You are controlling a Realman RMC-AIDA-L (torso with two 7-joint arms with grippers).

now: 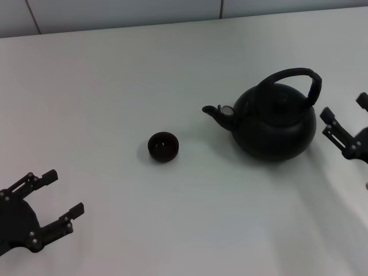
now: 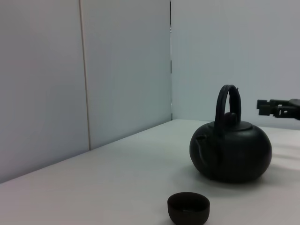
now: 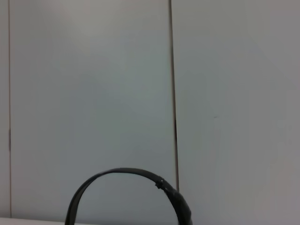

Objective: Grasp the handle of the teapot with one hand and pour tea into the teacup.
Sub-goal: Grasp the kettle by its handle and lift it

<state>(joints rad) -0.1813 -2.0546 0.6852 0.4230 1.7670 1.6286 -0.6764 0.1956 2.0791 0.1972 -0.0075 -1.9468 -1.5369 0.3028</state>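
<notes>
The teapot [image 1: 275, 123] sits upright on the right half of the white bench [image 1: 115, 86]. Its short curved spout [image 1: 217, 112] points toward the robot's left, at the side where the teacup [image 1: 163, 146] stands. The pot's long line, from spout to rear, runs nearly across the head view, tipped a little so the spout end lies slightly farther from the robot. The handle [image 1: 299, 80] arches over the domed lid [image 1: 280, 96] along that same line, its thicker wrapped stretch on the side away from the spout.

The teacup stands upright with its mouth up, well apart from the spout, to the pot's left and a little nearer the robot.

The right tool [image 1: 340, 122] hangs just beside the teapot's rear, off the bench, its two fingers spread apart and empty, not touching the pot. The left tool [image 1: 56, 195] waits at the near left corner, well away from the cup, its fingers also spread apart with nothing between them.

The bench is plain, matte white. Behind it stand pale grey wall panels [image 2: 126, 70] with thin vertical seams; the right wrist view shows the top of the handle's arch against them.
</notes>
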